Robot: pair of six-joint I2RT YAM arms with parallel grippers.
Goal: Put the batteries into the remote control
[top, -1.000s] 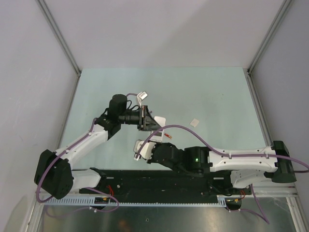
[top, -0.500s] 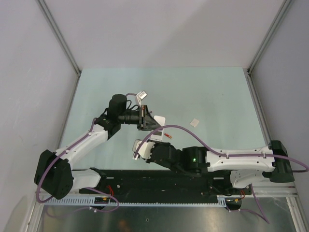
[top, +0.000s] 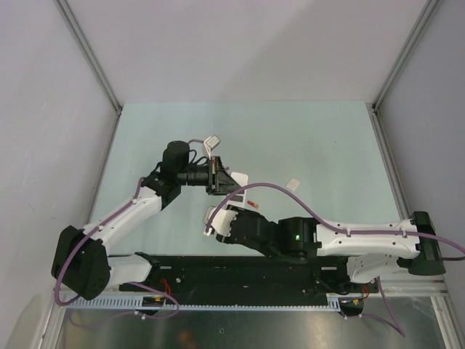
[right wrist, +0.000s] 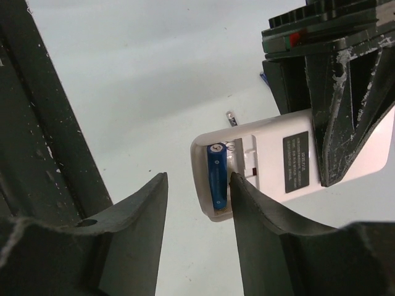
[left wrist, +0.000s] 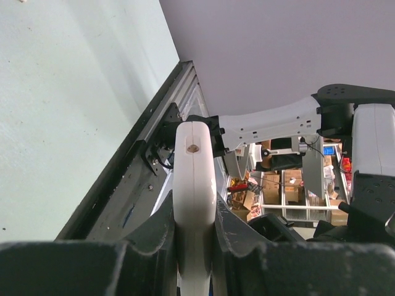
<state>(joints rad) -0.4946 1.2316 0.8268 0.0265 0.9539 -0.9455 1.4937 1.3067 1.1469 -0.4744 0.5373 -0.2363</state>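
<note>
R gripper jaws have spread wider vs a sec ago. It's now released, nothing between the jaws. Finger at frame right sits just beside blue battery. That battery lies in the open compartment at the end of the remote control, centre-right of R wrist frame, back side w/ dark label facing cam. L gripper stays clenched on the remote's front and back faces, mid-frame in top view. Small white square piece lies on pale green surface, right of remote and apart from it.
</note>
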